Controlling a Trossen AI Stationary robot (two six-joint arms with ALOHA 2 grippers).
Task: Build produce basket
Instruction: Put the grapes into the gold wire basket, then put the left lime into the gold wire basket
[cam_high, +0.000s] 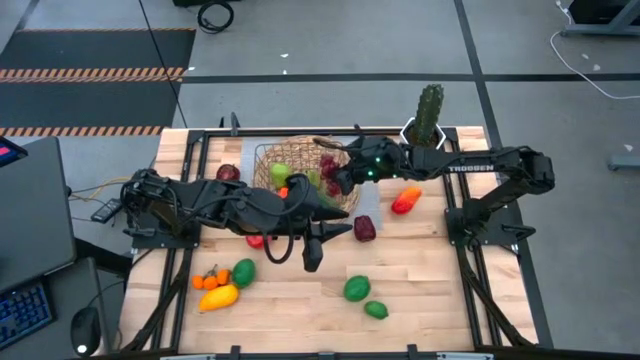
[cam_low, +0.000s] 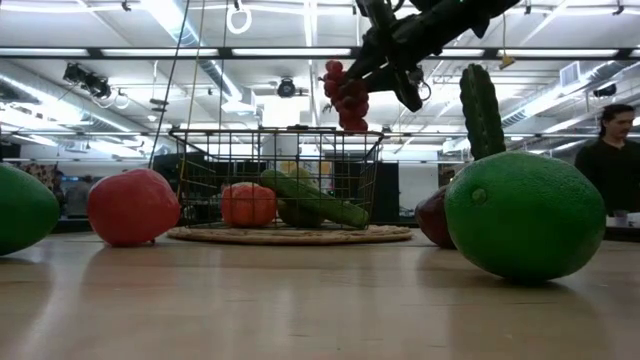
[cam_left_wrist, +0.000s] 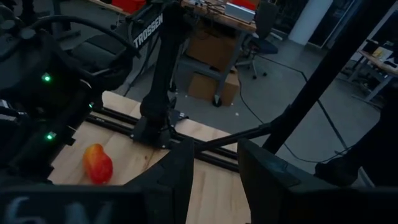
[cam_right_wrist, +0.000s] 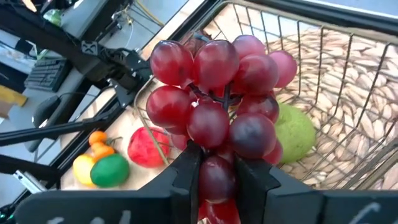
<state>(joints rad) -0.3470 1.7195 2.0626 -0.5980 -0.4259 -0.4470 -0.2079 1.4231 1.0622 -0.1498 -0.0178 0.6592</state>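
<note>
Looking down, you see the basket at the table's far middle, already holding a cucumber, an orange and a pear. Your right gripper hangs above its rim, clenched on the grapes. Your left gripper hangs high up near the basket, fingers parted and holding nothing. Three limes lie on the near side of the table.

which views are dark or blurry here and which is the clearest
Left wrist view: dim, the left gripper a dark blur. Low view: backlit by ceiling lights, the near lime soft, the right gripper a silhouette. Right wrist view: brightest, the grapes crisp with small glints.
</note>
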